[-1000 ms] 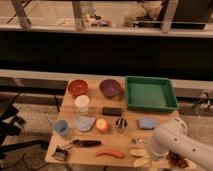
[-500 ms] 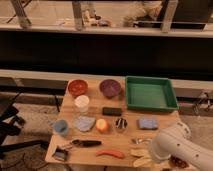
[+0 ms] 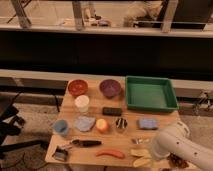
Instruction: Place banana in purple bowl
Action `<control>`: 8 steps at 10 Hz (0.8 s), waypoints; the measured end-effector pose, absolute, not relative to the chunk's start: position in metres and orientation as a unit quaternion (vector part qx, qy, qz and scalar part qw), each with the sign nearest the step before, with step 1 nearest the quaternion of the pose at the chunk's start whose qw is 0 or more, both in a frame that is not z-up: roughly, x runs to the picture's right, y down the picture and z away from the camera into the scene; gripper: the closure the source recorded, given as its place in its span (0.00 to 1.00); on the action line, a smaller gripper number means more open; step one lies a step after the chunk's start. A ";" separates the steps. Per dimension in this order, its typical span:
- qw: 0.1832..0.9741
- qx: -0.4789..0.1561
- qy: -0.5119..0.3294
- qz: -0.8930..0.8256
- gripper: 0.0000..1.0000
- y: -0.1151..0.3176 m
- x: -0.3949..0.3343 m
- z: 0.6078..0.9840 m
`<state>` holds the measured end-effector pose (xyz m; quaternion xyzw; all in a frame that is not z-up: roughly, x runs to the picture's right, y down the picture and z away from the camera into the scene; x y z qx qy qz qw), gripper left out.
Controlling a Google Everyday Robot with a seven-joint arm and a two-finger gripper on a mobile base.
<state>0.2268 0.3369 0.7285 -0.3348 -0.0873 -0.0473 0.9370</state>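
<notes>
The banana (image 3: 139, 152) lies yellow near the table's front right edge, with a second yellow piece (image 3: 141, 161) just in front of it. The purple bowl (image 3: 110, 88) stands at the back middle of the table, to the right of the orange-red bowl (image 3: 77, 87). My white arm reaches in from the lower right. Its gripper (image 3: 151, 148) hangs open just right of the banana and holds nothing. The arm's bulk hides most of the gripper.
A green tray (image 3: 150, 94) fills the back right. A white cup (image 3: 81, 104), black block (image 3: 112, 111), blue cup (image 3: 61, 128), grey-blue cloth (image 3: 84, 123), orange fruit (image 3: 102, 125), small can (image 3: 121, 124), blue sponge (image 3: 148, 123), black-handled tool (image 3: 85, 143) and red pepper (image 3: 111, 153) lie between.
My arm has sunk a little and edged right, away from the banana. Nothing on the table has moved.
</notes>
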 end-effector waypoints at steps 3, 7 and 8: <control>0.937 -0.336 -0.086 -0.036 0.20 0.339 0.236 0.731; 0.934 -0.345 -0.083 -0.032 0.20 0.345 0.241 0.732; 0.933 -0.348 -0.082 -0.032 0.20 0.347 0.242 0.733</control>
